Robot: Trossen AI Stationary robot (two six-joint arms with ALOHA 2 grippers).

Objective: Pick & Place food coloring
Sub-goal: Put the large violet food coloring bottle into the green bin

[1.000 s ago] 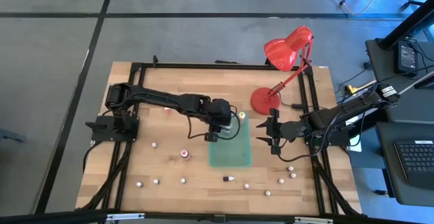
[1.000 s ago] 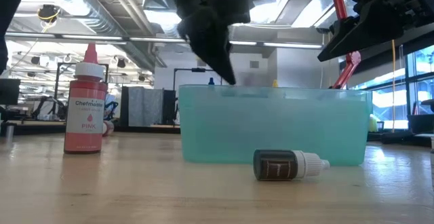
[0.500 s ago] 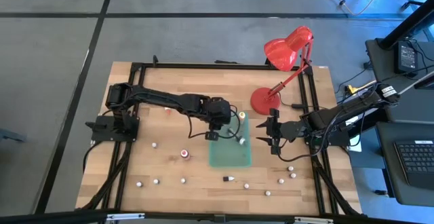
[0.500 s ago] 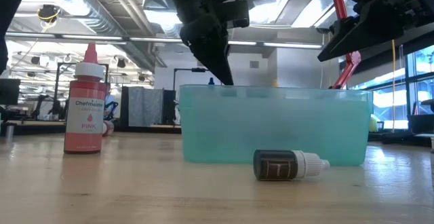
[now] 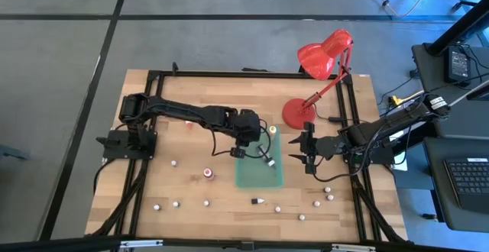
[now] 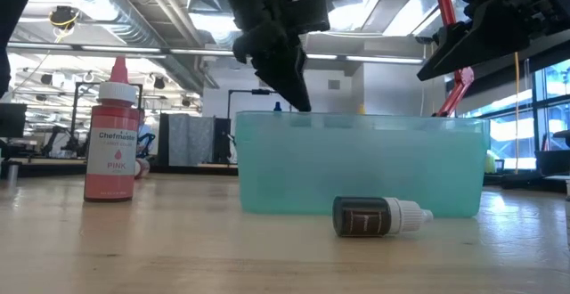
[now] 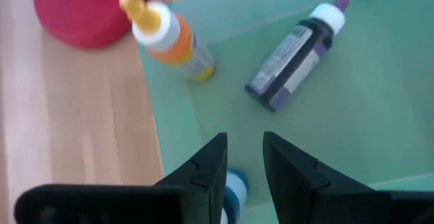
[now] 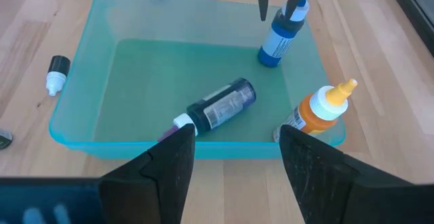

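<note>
The left gripper (image 8: 279, 0) is empty, its fingers beside a blue bottle (image 8: 278, 39) with a white label, tilted in the teal bin (image 8: 74, 88). A dark bottle (image 8: 215, 107) lies on the bin floor; an orange one (image 8: 314, 113) leans just inside. The right gripper (image 5: 306, 152) waits beside the bin, fingers spread.

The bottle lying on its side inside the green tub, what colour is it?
The lying bottle is dark purple with a white cap and purple tip, clearest in the right wrist view.
</note>
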